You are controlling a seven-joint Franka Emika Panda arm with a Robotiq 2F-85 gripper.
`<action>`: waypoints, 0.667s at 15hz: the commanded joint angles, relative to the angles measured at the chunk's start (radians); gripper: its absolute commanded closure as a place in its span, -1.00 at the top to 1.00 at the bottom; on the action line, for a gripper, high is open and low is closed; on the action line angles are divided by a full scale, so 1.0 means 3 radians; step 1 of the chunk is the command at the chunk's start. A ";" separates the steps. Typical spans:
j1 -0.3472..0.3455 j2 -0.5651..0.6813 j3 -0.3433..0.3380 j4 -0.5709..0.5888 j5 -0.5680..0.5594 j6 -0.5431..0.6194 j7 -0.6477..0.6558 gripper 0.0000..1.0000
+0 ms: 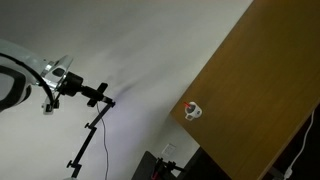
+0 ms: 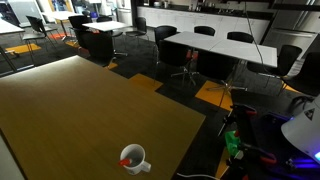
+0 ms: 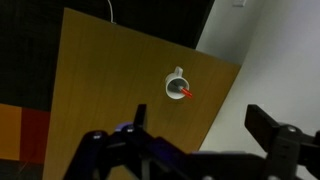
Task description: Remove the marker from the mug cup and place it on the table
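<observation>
A small white mug cup (image 3: 176, 85) stands on the brown wooden table (image 3: 100, 90) near one corner. A red marker (image 3: 187, 92) lies tilted inside it, its tip sticking out over the rim. The mug also shows in both exterior views (image 1: 193, 111) (image 2: 133, 158), with the marker's red end (image 2: 128, 157) inside it. My gripper (image 3: 205, 128) is open and empty. It hangs well above the table, and in the wrist view its two dark fingers frame the area just below the mug.
The mug sits close to the table's edge (image 2: 190, 135) and corner. Beyond the table (image 2: 70, 110) is an office with desks and chairs (image 2: 215, 45). A camera on a stand (image 1: 95, 95) stands before a white wall. Part of the white robot (image 2: 305, 125) shows at the side.
</observation>
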 commanded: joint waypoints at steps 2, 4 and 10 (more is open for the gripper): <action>0.0012 0.0147 -0.0195 -0.0056 -0.0163 0.0394 -0.0517 1.00; 0.0053 0.0218 -0.0294 -0.0092 -0.0169 0.0602 -0.0797 1.00; 0.0272 0.0401 -0.0572 -0.0264 -0.0034 0.1237 -0.1730 1.00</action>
